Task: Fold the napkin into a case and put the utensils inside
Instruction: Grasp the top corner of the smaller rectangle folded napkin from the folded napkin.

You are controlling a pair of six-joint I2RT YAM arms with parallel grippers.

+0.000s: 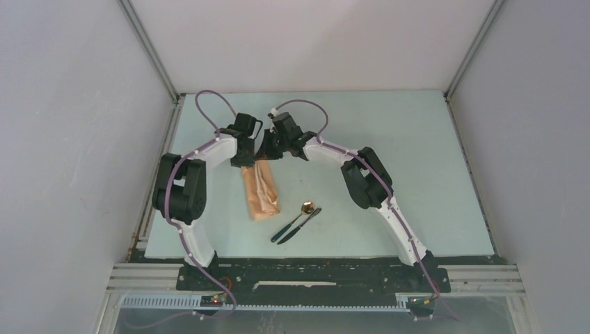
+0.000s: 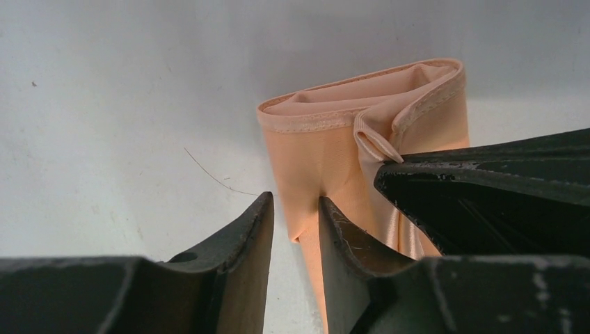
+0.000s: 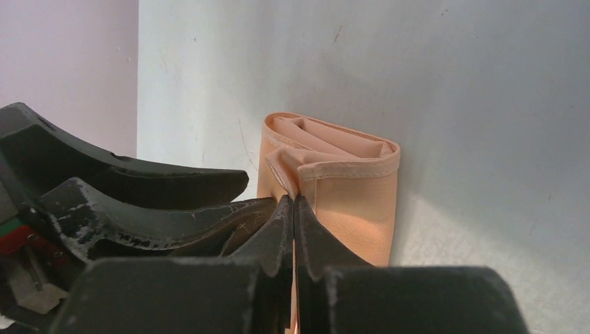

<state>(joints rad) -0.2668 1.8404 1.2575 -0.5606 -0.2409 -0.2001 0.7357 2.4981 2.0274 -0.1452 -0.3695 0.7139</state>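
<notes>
The thin peach-tan cloth napkin (image 1: 261, 191) lies on the pale bench (image 1: 389, 139) as a narrow folded strip, with both arms at its far end; the right gripper (image 3: 296, 209) is pressed together, pinching one hemmed layer at the mouth; the left gripper (image 2: 296, 203) stands part spread at the napkin's opposite edge, visibly gripping nothing. To do this well, I judge, the left should take only the other layer; then both part gently so the pocket gapes without unfolding. The gold-bowled, dark-handled spoon (image 1: 307, 207) and the slim dark knife (image 1: 308, 218) lie just right of the napkin's near end; from above the arms hide the mouth; the pocket's depth is unclear.
</notes>
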